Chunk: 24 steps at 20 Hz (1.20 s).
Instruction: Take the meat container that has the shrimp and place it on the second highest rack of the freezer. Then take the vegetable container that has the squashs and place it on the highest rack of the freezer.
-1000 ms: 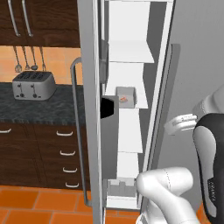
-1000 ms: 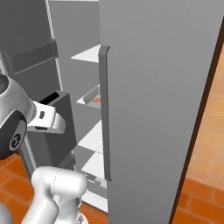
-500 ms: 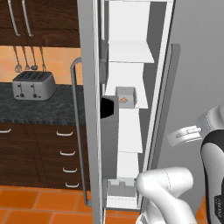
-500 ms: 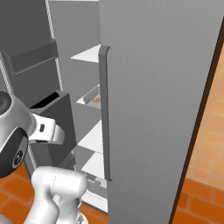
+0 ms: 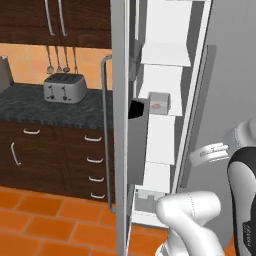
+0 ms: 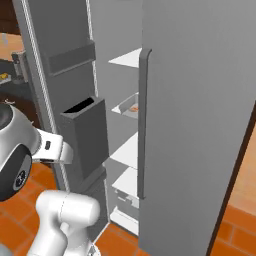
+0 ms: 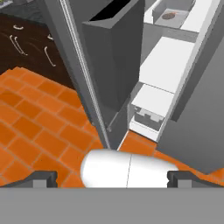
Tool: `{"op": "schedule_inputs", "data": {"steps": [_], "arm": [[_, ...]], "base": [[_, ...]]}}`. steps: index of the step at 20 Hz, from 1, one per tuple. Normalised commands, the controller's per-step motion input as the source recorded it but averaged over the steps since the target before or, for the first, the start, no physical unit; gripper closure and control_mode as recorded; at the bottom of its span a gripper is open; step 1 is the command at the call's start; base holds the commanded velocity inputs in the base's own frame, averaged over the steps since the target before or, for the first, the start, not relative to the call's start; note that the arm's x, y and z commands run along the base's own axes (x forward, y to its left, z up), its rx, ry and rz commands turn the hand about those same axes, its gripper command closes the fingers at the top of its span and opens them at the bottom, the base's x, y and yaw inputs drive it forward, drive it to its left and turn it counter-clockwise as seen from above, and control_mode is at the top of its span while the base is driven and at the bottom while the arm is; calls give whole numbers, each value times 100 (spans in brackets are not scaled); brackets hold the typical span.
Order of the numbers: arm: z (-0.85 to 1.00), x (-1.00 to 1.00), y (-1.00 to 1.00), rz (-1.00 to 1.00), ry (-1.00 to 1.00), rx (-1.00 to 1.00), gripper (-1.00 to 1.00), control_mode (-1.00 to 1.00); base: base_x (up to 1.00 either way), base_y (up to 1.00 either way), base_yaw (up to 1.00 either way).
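Shrimp container [image 5: 159, 103]: sits on a white freezer rack [image 5: 161, 114] below the top one, upright, open side up; long axis cannot be told.
Gripper [image 7: 112, 177]: nearest, jaws wide apart, holding nothing, aimed down at the orange floor [image 7: 35, 131].
Door bin [image 6: 86, 137]: dark grey, on the open freezer door.
Toaster [image 5: 64, 89]: far left, on the dark counter [image 5: 60, 107].
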Motion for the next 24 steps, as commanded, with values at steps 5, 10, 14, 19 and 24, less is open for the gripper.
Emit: {"op": "schedule_inputs", "data": {"steps": [5,10,14,19,24], "arm": [[0,0,0,0,0,0,-100,100],[0,0,0,0,0,0,-100,100],[0,0,0,0,0,0,-100,100],[0,0,0,0,0,0,-100,100],[0,0,0,0,0,0,-100,100]], "base": [[-56,-29,71],[-3,-10,97],[0,1,100],[36,15,83],[88,11,30]]}}
